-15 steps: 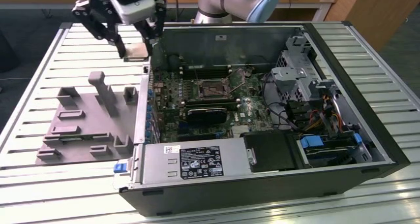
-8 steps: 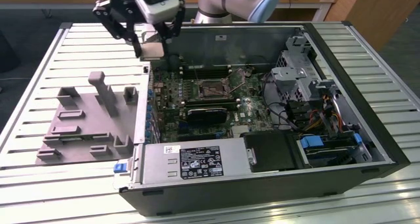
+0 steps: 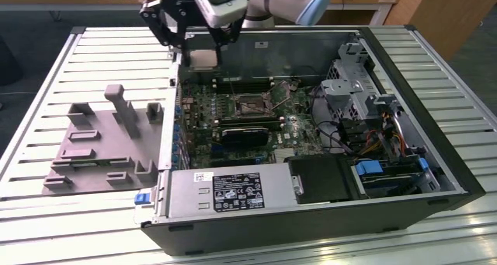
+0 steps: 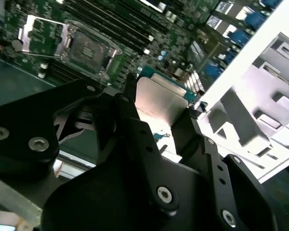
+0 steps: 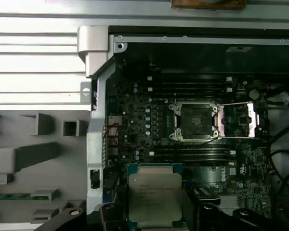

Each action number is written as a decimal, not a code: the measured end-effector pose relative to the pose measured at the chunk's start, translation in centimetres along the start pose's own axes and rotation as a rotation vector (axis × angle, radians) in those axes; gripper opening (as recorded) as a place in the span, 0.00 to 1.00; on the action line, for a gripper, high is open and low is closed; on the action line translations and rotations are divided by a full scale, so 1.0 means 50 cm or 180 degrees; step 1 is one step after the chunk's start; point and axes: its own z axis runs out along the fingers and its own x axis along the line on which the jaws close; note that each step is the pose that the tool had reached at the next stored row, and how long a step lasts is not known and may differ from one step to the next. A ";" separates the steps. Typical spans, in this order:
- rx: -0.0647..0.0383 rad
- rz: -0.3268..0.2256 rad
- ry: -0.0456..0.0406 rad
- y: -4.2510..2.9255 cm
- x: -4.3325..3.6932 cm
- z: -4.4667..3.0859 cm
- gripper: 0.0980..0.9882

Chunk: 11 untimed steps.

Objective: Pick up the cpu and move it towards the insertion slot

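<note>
Currently gripping the cpu point(image 3: 203, 59) between the closed fingers of the gripper point(image 3: 200, 49), carrying it flat and shiny side up above the open computer case point(image 3: 435, 131), near its far corner on the exterior view's left, likely for a level approach. Waiting further toward the exterior view's right: the insertion slot point(image 3: 252, 105), frame open, apart from the chip. Resting beside the case on a slatted metal table point(image 3: 46, 90): a grey fixture block point(image 3: 105, 142).

slatted table point(image 3: 70, 218), computer case point(image 3: 435, 160), grey fixture point(image 3: 93, 154)
</note>
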 end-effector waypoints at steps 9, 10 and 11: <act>0.0000 0.0000 0.0004 0.002 -0.082 0.004 0.49; 0.0000 0.0000 0.0005 0.002 -0.091 0.005 0.49; 0.0000 0.0001 0.0006 0.002 -0.099 0.005 0.49</act>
